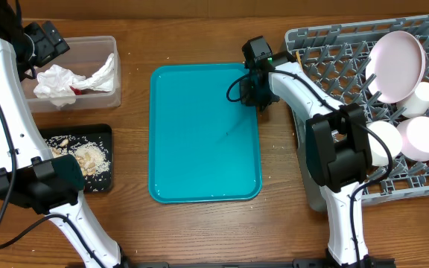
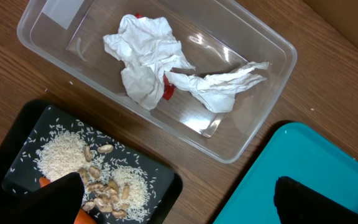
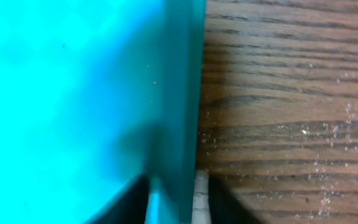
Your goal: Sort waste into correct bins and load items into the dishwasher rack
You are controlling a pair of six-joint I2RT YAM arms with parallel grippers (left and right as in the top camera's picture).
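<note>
My right gripper (image 3: 173,200) straddles the right rim of the teal tray (image 3: 73,93), one finger inside and one on the table side; a thin strip of tray shows beside the inner finger, so the jaws stand slightly open. From overhead the right gripper (image 1: 258,97) is at the teal tray's (image 1: 199,141) upper right edge. My left gripper (image 2: 188,204) hangs wide open and empty above the clear tub (image 2: 253,134), which holds white napkins (image 2: 145,62) and a red wrapper (image 2: 168,91). The black tray (image 2: 14,146) holds food scraps (image 2: 107,186) and a carrot (image 2: 82,216).
The grey rack (image 1: 326,45) at the right carries a plate (image 1: 397,63), a cup (image 1: 425,97) and two bowls (image 1: 423,138) (image 1: 382,143). The right arm reaches across the rack's left side. Crumbs dot the wood beside the teal tray.
</note>
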